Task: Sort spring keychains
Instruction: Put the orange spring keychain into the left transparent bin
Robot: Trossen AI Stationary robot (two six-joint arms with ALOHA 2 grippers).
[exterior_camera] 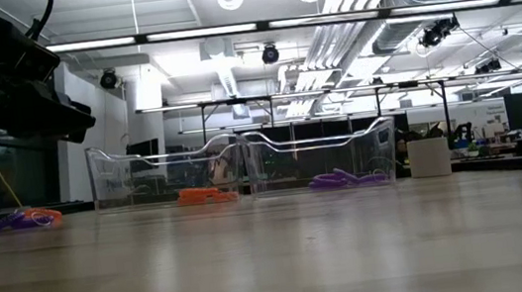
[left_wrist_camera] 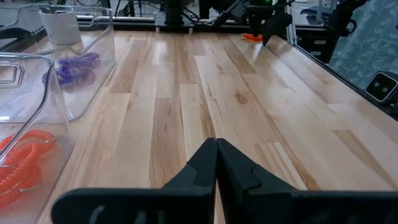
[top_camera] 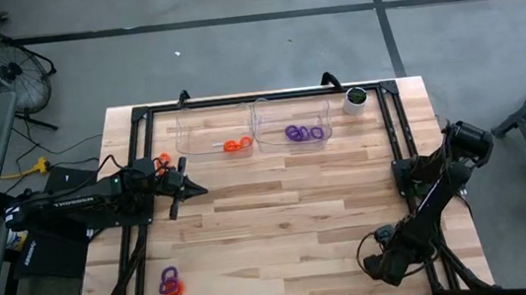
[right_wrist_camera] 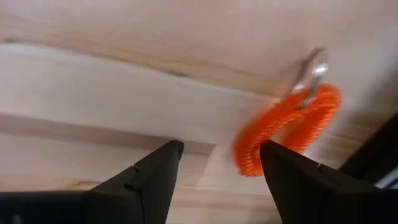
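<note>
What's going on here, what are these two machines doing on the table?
Two robot arms are sorting small coiled keychains by colour into two clear trays: orange ones in the left tray, purple ones in the right tray. The right gripper is open, low over a loose orange keychain at the table's near right edge. The left gripper is shut, holding nothing. A purple and orange pair waits near left.

Only one marking for you to note: white lettering along left arm (top_camera: pixel 80 200) in high view, too small to read. You get no legible text, label, brand, number or sign elsewhere in high, low or either wrist view.
</note>
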